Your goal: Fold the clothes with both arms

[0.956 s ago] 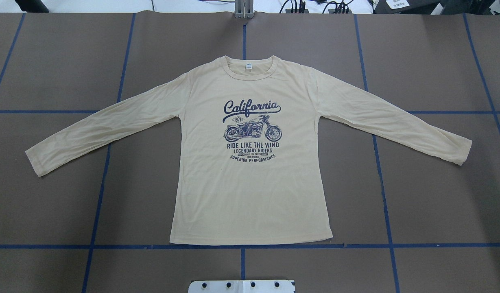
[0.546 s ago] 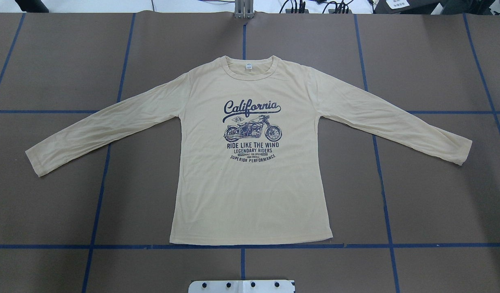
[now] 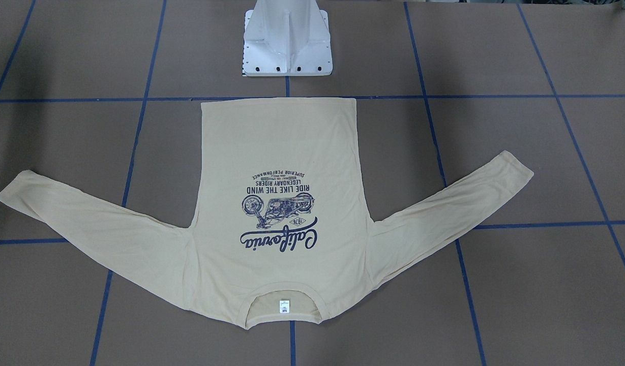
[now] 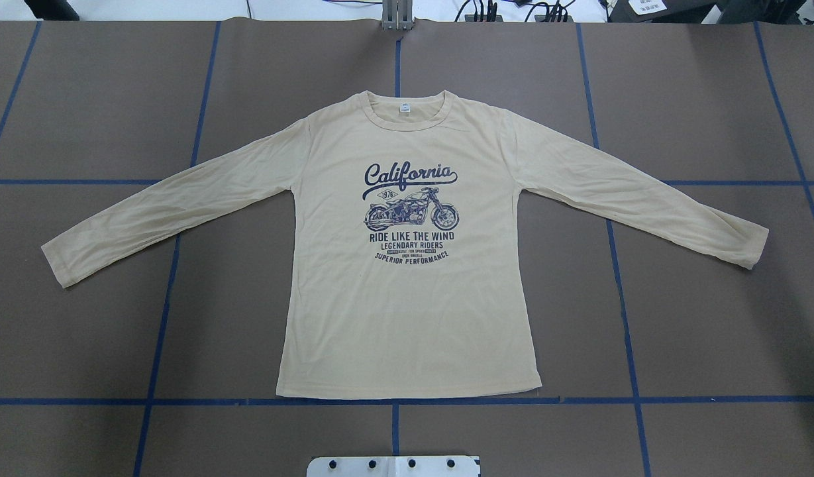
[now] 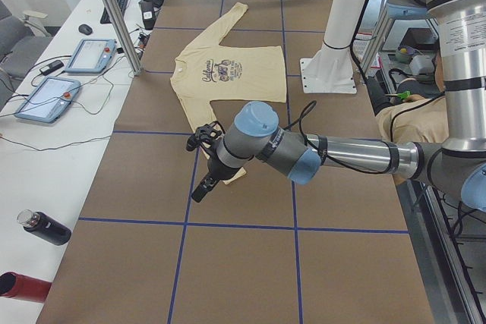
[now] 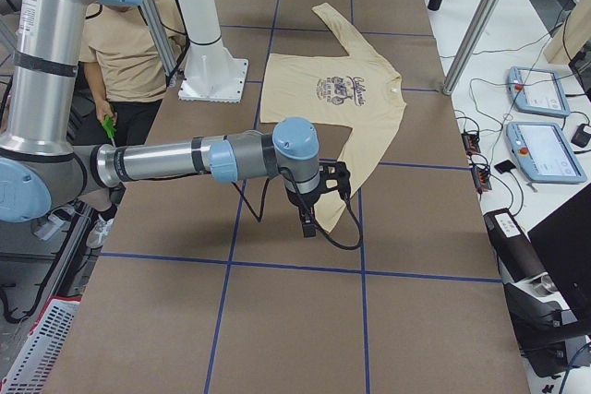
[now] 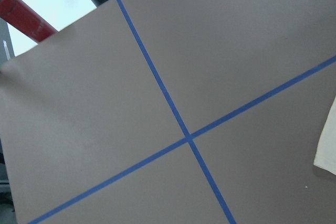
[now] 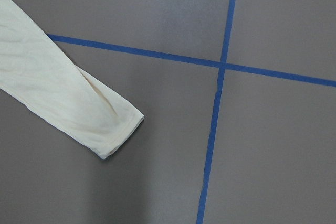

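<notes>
The clothes are one cream long-sleeved T-shirt (image 4: 407,318) lying flat with its navy print up, both sleeves spread, and its hem toward the robot's base (image 3: 276,142). My left gripper (image 5: 201,187) hangs over the table by the near sleeve's cuff (image 7: 328,150). My right gripper (image 6: 307,223) hangs by the other cuff (image 8: 105,129). Both grippers show only in the side views, so I cannot tell whether they are open or shut. Neither arm appears in the overhead or front views.
The white pedestal base (image 4: 393,466) is bolted at the near table edge. Blue tape lines (image 4: 618,265) grid the brown table. Two tablets (image 5: 45,100), a black bottle (image 5: 45,228) and a red cylinder (image 7: 26,11) lie on the side bench. A person (image 5: 410,119) stands behind the robot.
</notes>
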Available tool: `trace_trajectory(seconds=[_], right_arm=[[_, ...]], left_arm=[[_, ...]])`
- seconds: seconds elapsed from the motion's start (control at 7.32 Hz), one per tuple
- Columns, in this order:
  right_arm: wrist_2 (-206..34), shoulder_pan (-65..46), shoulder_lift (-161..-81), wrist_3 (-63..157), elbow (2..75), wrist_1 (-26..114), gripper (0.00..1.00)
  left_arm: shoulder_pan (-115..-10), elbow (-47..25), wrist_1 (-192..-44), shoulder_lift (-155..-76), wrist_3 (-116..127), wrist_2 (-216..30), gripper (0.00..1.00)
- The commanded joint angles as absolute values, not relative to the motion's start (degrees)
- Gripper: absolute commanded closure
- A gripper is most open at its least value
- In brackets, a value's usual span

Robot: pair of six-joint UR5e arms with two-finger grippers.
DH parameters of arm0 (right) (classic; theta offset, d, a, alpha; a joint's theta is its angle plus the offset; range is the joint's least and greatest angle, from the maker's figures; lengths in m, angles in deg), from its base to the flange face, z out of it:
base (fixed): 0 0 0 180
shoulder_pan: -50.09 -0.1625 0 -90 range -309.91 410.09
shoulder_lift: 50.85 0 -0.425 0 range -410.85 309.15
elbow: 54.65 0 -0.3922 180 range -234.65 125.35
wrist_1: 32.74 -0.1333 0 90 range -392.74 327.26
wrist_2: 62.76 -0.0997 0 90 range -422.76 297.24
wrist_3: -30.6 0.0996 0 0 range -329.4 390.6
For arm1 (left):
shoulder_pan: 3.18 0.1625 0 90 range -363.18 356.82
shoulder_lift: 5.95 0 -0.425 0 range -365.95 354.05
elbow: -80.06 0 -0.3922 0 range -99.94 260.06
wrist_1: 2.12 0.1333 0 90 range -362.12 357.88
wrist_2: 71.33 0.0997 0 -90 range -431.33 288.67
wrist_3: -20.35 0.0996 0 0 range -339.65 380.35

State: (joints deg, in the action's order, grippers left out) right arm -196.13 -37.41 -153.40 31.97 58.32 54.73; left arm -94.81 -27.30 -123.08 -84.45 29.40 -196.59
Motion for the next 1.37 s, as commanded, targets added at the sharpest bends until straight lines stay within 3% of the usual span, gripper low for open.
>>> trace_trajectory(seconds=[0.0, 0.14, 0.41, 1.23], right_arm=[[-196.1, -37.8, -151.5, 32.4, 59.1, 54.7, 0.00], [-196.3, -38.0, -151.6, 32.3, 59.3, 54.4, 0.00], [-196.4, -38.0, -151.7, 34.2, 57.0, 45.0, 0.00], [-196.2, -29.0, -151.0, 49.4, 52.3, 37.1, 0.01]], left_arm=[[-94.7, -24.7, -127.7, -90.9, 27.3, -196.4, 0.00], [-94.7, -22.9, -128.0, -94.0, 24.4, -197.2, 0.00], [-94.7, -22.9, -128.6, -94.1, 22.1, -200.7, 0.00], [-94.4, -23.3, -128.8, -93.7, 22.5, -200.7, 0.00]])
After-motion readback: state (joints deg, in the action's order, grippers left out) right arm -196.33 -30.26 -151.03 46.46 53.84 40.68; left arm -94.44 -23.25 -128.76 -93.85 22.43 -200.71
